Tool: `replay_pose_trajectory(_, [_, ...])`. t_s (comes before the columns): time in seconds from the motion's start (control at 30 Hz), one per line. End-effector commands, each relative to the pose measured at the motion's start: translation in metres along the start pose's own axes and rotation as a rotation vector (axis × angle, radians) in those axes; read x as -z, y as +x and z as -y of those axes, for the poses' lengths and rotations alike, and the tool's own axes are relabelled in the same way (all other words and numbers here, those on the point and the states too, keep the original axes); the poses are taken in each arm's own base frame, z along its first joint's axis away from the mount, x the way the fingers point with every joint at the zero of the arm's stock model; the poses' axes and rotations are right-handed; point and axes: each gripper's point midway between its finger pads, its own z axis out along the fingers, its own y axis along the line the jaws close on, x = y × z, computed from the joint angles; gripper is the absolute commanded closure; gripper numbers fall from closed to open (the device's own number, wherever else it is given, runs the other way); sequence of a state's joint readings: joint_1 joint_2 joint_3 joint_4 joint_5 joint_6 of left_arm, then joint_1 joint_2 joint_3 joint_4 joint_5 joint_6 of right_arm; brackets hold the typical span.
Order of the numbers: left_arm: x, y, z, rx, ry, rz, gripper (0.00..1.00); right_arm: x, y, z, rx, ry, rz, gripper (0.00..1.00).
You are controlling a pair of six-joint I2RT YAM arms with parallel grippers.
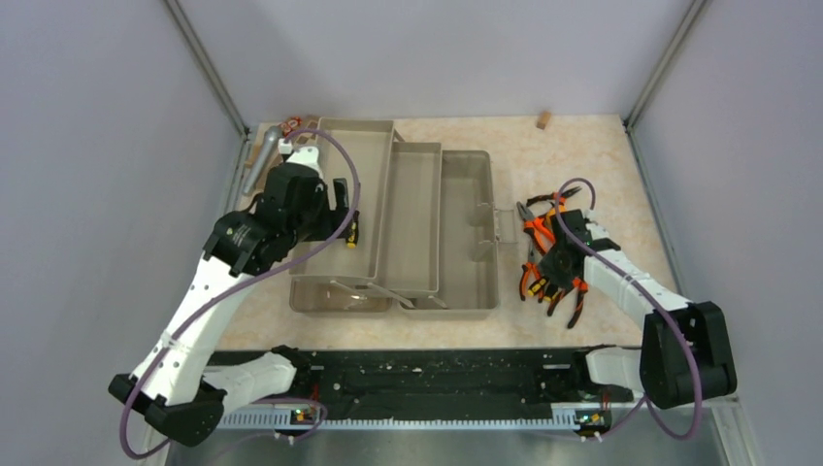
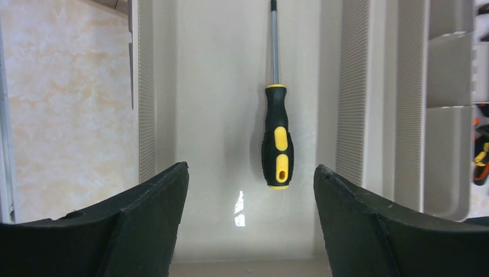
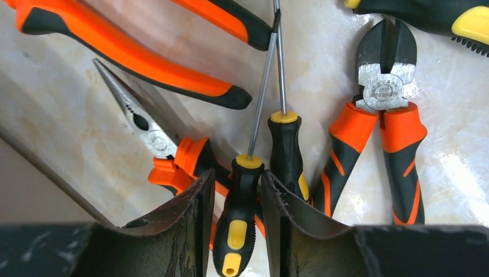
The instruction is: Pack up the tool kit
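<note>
The open toolbox (image 1: 468,277) sits mid-table with its beige trays (image 1: 411,218) spread to the left. My left gripper (image 1: 342,202) hangs open over the left tray (image 2: 213,86). One yellow-black screwdriver (image 2: 277,138) lies on the tray floor just ahead of the fingertips (image 2: 167,184), untouched. My right gripper (image 1: 553,280) is down in the tool pile to the right of the box. In the right wrist view the right gripper (image 3: 237,180) is closing on a yellow-black screwdriver handle (image 3: 239,222). A second screwdriver (image 3: 286,153), cutting pliers (image 3: 383,133) and needle-nose pliers (image 3: 144,124) lie beside it.
More orange-handled pliers (image 1: 540,221) lie at the far side of the pile, and another pair shows in the right wrist view (image 3: 132,52). A silver microphone (image 1: 260,160) lies at the back left beside the tray. A small brown block (image 1: 544,119) sits by the back wall. Enclosure walls stand on three sides.
</note>
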State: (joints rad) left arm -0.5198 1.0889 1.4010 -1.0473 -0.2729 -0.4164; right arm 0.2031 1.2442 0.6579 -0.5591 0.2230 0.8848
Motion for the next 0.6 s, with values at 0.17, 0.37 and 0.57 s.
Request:
replay_pose_trajectory(0.17, [0.040,-0.040,0.029,0.058,0.237,0.230,0.14,-0.015,-0.002,-0.003,-0.060,-0.024,0.005,0.72])
replay_pose_trajectory(0.37, [0.046,-0.040,0.054,0.061,0.380,0.236,0.14,0.006,-0.015,-0.010,-0.061,-0.069,0.043,0.97])
replay_pose_trajectory(0.57, [0.050,-0.041,0.086,0.088,0.550,0.215,0.14,0.052,-0.041,-0.023,-0.055,-0.160,0.129,1.00])
